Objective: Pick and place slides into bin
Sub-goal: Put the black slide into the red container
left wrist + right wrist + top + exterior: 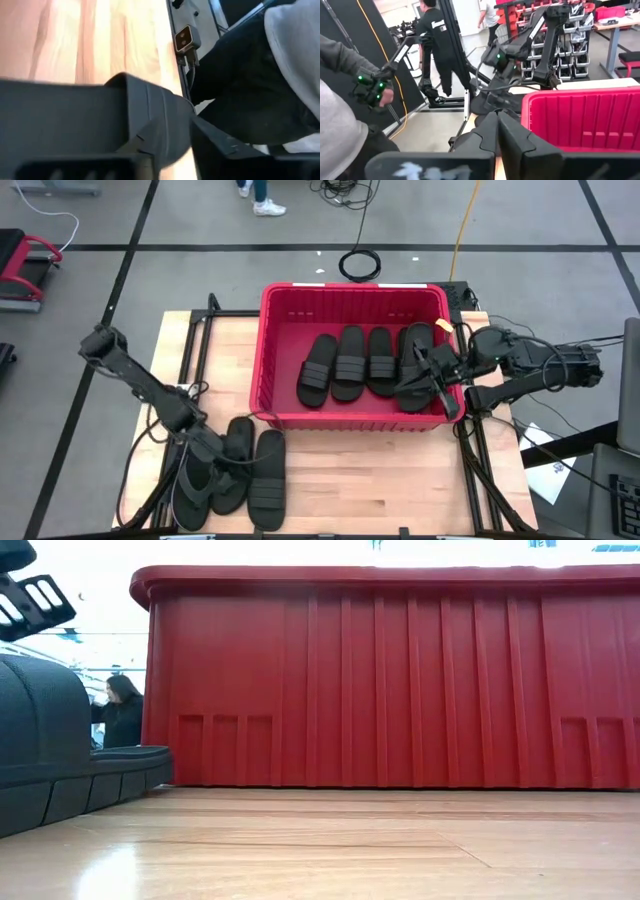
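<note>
High view: left fingers [205, 452] low over the loose slides at the near left of the bench [400, 480].
Left fingers state: slightly apart, but cannot tell whether they are opening or gripping; in the left wrist view a dark slide [75, 125] fills the space right at them.
Loose slides: three or four dark ones [240, 475] side by side, long axes running near to far, directly under and just right of the left fingers.
Right fingers [437, 370]: closed, at the right end of the bin [350, 300], holding nothing that I can see.
Binned slides: about four [355, 365] in a row, also lying near to far.
Key relation: the left arm is far nearer the loose slides; the bin lies to their far right.
</note>
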Action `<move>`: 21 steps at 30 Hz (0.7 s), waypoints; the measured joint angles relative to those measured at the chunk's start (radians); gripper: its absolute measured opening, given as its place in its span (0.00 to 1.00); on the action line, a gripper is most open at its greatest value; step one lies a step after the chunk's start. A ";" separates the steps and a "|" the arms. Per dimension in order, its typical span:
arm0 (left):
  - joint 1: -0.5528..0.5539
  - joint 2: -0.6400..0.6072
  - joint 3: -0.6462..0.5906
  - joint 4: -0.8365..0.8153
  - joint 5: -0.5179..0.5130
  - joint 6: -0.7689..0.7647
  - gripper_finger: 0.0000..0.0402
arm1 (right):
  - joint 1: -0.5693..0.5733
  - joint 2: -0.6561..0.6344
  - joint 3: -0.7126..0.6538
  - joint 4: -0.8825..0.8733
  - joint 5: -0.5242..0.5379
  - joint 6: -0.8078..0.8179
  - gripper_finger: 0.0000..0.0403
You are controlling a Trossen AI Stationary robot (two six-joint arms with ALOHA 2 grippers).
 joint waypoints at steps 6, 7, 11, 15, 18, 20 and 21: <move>0.041 0.105 -0.003 0.032 -0.012 0.085 0.46 | 0.000 -0.025 0.000 -0.022 -0.001 0.016 0.04; 0.051 0.121 -0.003 0.025 -0.004 0.079 0.49 | 0.000 -0.029 0.000 -0.021 -0.002 0.027 0.04; 0.082 0.191 -0.003 0.051 0.159 0.085 0.62 | 0.000 -0.042 0.000 -0.022 -0.003 0.040 0.04; 0.080 0.251 -0.003 0.107 0.278 0.079 0.65 | 0.000 -0.051 0.000 -0.022 -0.003 0.032 0.04; 0.076 0.286 -0.003 0.121 0.282 0.061 0.64 | 0.000 -0.056 0.000 -0.022 -0.003 0.022 0.04; 0.082 0.303 -0.003 0.119 0.282 0.053 0.62 | 0.000 -0.056 0.000 -0.023 -0.003 0.014 0.04; 0.085 0.309 -0.003 0.120 0.284 0.052 0.60 | 0.000 -0.056 0.000 -0.025 -0.003 0.005 0.04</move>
